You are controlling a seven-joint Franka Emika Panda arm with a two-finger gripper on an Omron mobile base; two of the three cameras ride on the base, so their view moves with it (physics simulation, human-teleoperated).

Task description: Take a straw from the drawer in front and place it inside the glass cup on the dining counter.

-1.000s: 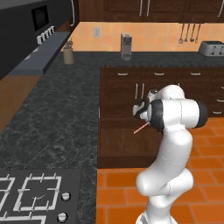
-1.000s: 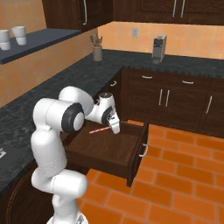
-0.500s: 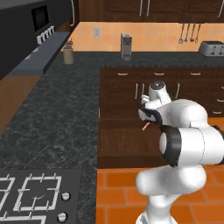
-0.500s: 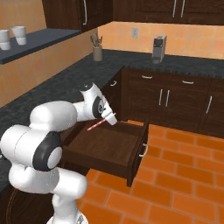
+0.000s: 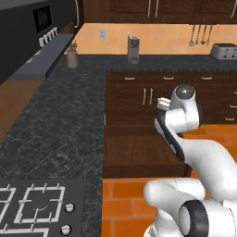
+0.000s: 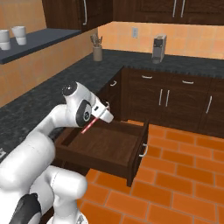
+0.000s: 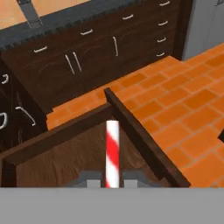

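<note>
My gripper [image 6: 97, 116] hangs above the open drawer [image 6: 114, 147] and is shut on the straw [image 6: 87, 125], which slants down out of it in red and white stripes. In the hand view the straw [image 7: 112, 148] rises straight up between the two dark fingertips [image 7: 89, 178], which press on its sides. Below it lie the drawer's brown floor and its front panel [image 7: 140, 131]. In the left base view the drawer [image 5: 139, 152] stands pulled out from under the black worktop, with my hand over its right side. The glass cup and the dining counter are out of view.
Black speckled worktops [image 5: 60, 120] run along the left and back. Dark cabinets with silver handles [image 6: 175, 98] line the far wall, with a coffee machine [image 6: 159, 48] and a utensil pot [image 6: 97, 52] on top. A stove [image 5: 32, 208] sits near left. Orange tiled floor [image 6: 183, 175] lies right of the drawer.
The arm's upper links have swung round and folded lower toward the cameras. The hand has stayed above the drawer with the straw still gripped, now tilted more steeply.
</note>
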